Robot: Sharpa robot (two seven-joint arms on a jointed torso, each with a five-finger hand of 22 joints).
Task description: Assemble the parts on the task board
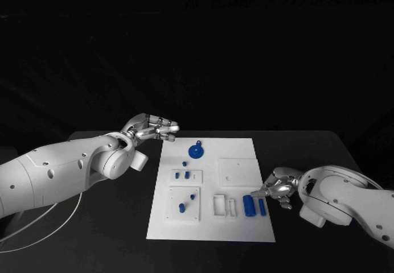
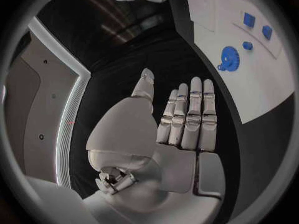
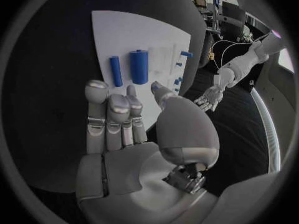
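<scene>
The white task board point(image 1: 238, 227) lies at the centre of the black table point(image 1: 107, 239), carrying a blue gear point(image 1: 196, 151) near its far left edge, several small blue pegs point(image 1: 187, 173) on raised white blocks along its left side, and 2 blue cylinders point(image 1: 255, 205) lying side by side toward its near right corner. The left hand point(image 1: 154, 128) hovers just beyond the board's far left corner, its fingers extended and grasping nothing. The right hand point(image 1: 278, 189) hovers at the board's right edge just beside the 2 cylinders, its fingers also released and holding nothing.
</scene>
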